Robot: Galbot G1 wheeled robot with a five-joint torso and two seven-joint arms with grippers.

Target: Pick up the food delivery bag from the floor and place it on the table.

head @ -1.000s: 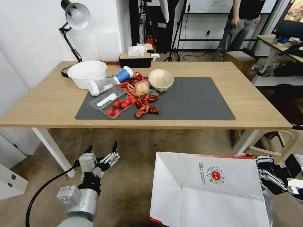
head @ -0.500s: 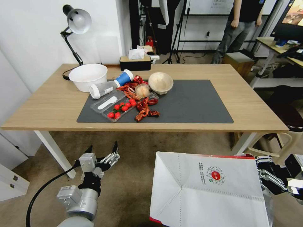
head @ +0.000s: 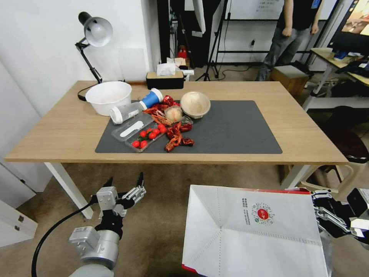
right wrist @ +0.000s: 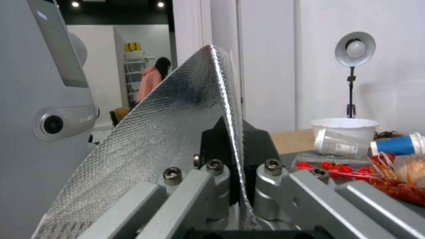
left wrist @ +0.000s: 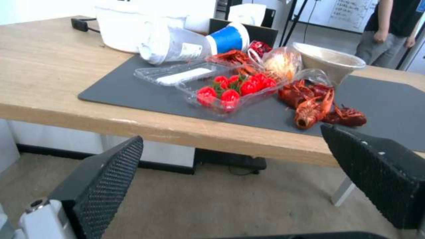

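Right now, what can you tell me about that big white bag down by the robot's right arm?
The bag is large, of white paper with crease and stitch lines across its broad face, a small round red logo with a block of print beside it, and a red strip along its far edge and near corner. It is held tilted off the carpet, short of the table. The right pincer is shut on its rim; the right wrist view shows the silver quilted foil lining pinched between the fingers.
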